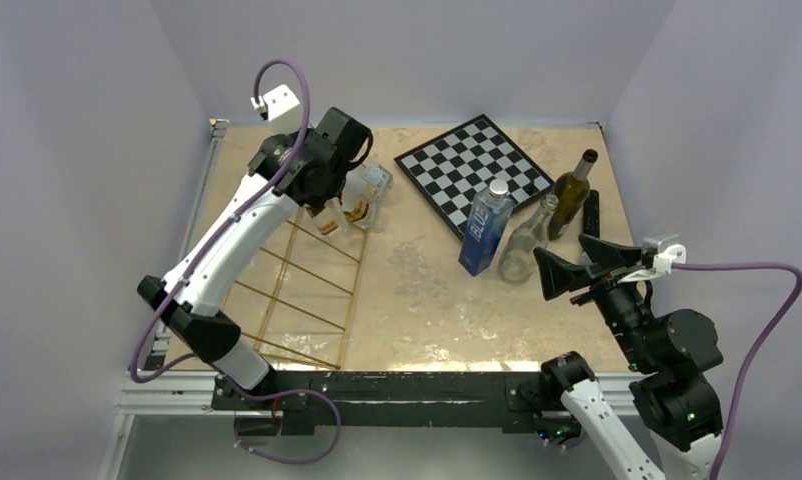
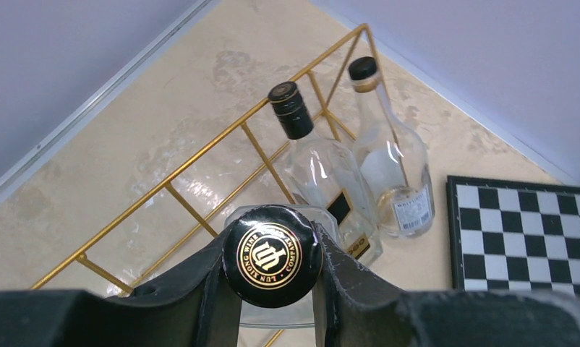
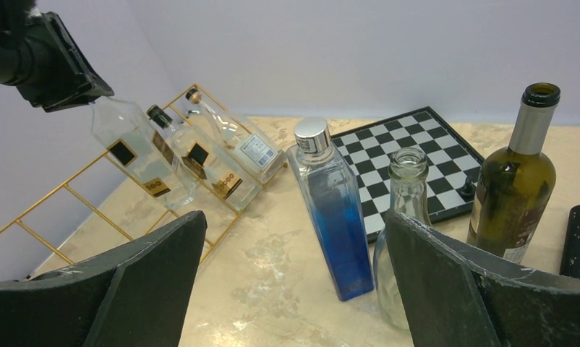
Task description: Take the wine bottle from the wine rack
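Left hand (image 2: 273, 253) grips one wine bottle (image 3: 131, 144), two on wine rack (image 2: 242, 124); right hand (image 3: 294, 217) gapes.

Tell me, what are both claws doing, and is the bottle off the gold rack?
Left gripper shut on clear bottle's cap. Right gripper open, empty. Bottle tilted, base at wine rack. Two bottles close beside it.

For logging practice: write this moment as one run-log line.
left gripper: shut on cap of wine bottle | bottle: tilted at wine rack | right gripper: open, empty
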Robot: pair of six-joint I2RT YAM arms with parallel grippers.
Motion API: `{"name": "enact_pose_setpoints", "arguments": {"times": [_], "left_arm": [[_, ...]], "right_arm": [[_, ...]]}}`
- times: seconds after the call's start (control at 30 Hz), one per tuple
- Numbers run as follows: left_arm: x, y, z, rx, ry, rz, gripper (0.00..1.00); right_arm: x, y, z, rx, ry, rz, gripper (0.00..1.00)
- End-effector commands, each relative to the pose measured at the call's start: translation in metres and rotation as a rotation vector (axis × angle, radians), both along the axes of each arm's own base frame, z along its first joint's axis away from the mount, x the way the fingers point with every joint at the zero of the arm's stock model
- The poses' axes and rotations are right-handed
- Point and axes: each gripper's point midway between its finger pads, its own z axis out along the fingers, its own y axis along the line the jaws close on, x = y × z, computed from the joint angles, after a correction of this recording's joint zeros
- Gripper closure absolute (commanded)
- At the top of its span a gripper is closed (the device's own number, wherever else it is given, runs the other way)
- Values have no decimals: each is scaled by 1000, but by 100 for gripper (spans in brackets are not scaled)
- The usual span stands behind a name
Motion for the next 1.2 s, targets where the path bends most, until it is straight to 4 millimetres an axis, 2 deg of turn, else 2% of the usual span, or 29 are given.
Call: {"name": "enact_pose_setpoints", "arguments": {"times": [0.0, 0.2, 0.3, 0.4, 0.5, 0.7, 0.83, 0.93, 1.17], "left_arm": [[0, -13, 60, 33, -191, -156, 100], [-4, -50, 81, 10, -285, -400, 100], [-10, -76, 86, 14, -305, -589, 100], [-23, -106, 88, 0, -341, -810, 100], [-39, -125, 89, -35, -377, -968, 100], [-68, -156, 77, -102, -371, -1198, 100], [-97, -188, 60, -173, -344, -1416, 100], [-113, -204, 49, -197, -345, -1501, 100], [-147, -246, 46, -246, -433, -1656, 100]], "right_arm": [[-1, 3, 16, 28, -33, 14, 1], [-2, 3, 15, 37, -32, 16, 1], [-4, 2, 16, 38, -29, 17, 1], [-7, 0, 17, 40, -32, 12, 1], [-11, -3, 20, 47, -48, 5, 1], [-14, -3, 25, 51, -59, 11, 1], [-20, -1, 32, 74, -66, 31, 1], [-29, 0, 41, 88, -91, 58, 1], [-44, -6, 59, 107, -141, 58, 1]]}}
